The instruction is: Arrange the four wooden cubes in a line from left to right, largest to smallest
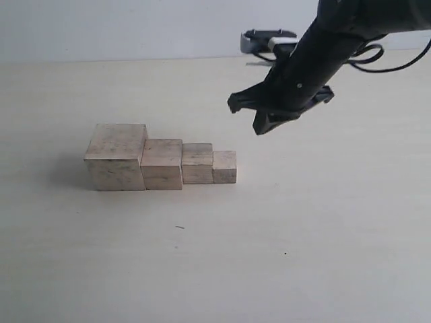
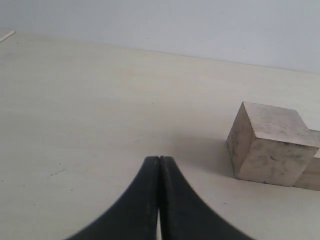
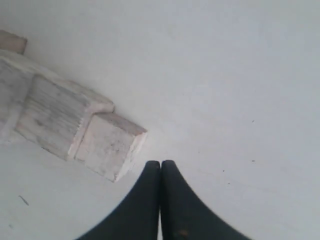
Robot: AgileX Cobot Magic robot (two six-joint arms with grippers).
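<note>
— Four wooden cubes are seen in a row at the left middle of the exterior view. Why are they set like that?

— They are put side by side, touching, so the sizes step down. The biggest cube (image 1: 116,157) is at the left. Next come the second cube (image 1: 161,164) and the third cube (image 1: 197,163). The smallest cube (image 1: 225,167) is at the right end. The row is judged to be done.

— Is anything held by the right gripper (image 3: 160,167)?

— Nothing is held. Its two black fingers are pressed together with no gap. It is seen above the table (image 1: 303,235), in the upper right of the exterior view, up and to the right of the smallest cube and apart from it. That is likely so the row is not bumped.

— And the left gripper (image 2: 159,161)?

— It is closed tight too, and empty. The biggest cube is seen in its wrist view, apart from the fingers. This gripper is not seen in the exterior view.

— What is left to be done?

— Nothing much, it is thought.
</note>
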